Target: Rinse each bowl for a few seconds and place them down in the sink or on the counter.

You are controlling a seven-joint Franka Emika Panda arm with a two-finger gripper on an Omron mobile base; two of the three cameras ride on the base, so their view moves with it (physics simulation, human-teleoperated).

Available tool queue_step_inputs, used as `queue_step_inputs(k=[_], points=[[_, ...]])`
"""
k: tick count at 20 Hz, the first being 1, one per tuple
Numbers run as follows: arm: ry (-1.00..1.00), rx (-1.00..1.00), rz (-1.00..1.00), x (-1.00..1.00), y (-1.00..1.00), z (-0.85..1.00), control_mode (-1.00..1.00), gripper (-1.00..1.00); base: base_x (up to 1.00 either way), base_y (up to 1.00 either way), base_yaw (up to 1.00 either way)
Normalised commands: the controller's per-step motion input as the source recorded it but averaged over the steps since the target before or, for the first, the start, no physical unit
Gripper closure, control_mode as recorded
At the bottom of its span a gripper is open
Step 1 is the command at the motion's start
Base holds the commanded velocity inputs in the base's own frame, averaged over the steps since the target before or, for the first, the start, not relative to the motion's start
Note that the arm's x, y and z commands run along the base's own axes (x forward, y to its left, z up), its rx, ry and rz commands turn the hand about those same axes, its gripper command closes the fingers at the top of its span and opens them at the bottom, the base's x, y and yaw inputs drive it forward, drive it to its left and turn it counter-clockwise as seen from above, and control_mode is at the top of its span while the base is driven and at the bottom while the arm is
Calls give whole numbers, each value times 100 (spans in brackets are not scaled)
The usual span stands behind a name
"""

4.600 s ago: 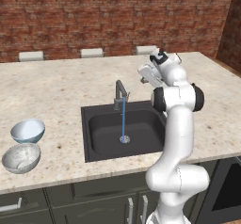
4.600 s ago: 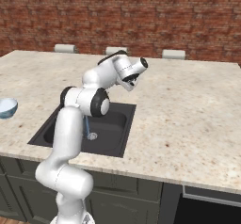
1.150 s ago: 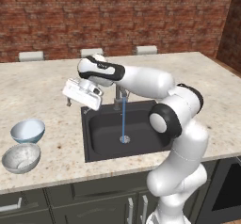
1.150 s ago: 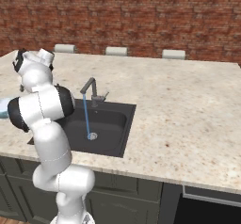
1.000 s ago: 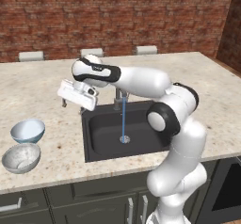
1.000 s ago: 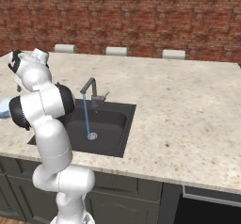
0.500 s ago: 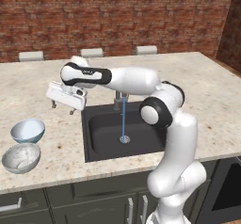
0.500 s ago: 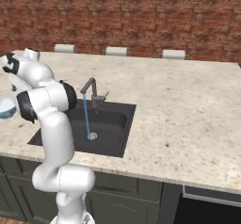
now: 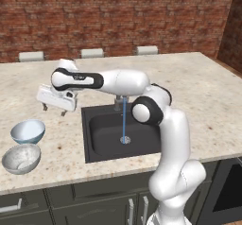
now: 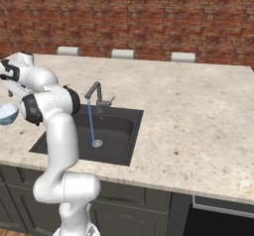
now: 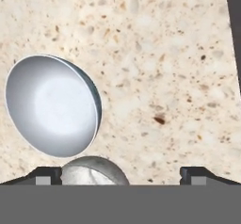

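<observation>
hand (image 9: 53,109) spread, empty, above counter (image 9: 203,91) | pale blue bowl (image 9: 28,131) below-left, apart

Glossy white rounded arm segments, dark joint bands — small dark-tipped pincer (image 9: 53,109).

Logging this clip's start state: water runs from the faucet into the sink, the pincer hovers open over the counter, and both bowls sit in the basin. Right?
Not quite. Both bowls, the blue bowl and the speckled bowl, sit on the counter left of the sink, as the left base view shows. The open pincer and running water are right.
</observation>
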Motion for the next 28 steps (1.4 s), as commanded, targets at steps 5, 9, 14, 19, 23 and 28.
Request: queue_step_inputs(k=[5, 9, 14, 19, 23, 28], points=[[-5, -3, 3, 14, 38, -17, -100, -100, 0, 0, 0], [-6, -8, 1, 13, 19, -21, -100, -100, 0, 0, 0], [-8, -12, 0, 16, 13, -26, -100, -100, 0, 0, 0], [-6, -7, 0, 12, 18, -25, -100, -100, 0, 0, 0], [-8, -1, 0, 8, 10, -27, -100, -100, 0, 0, 0], [-7, 0, 0, 6, 6, -22, -100, -100, 0, 0, 0]])
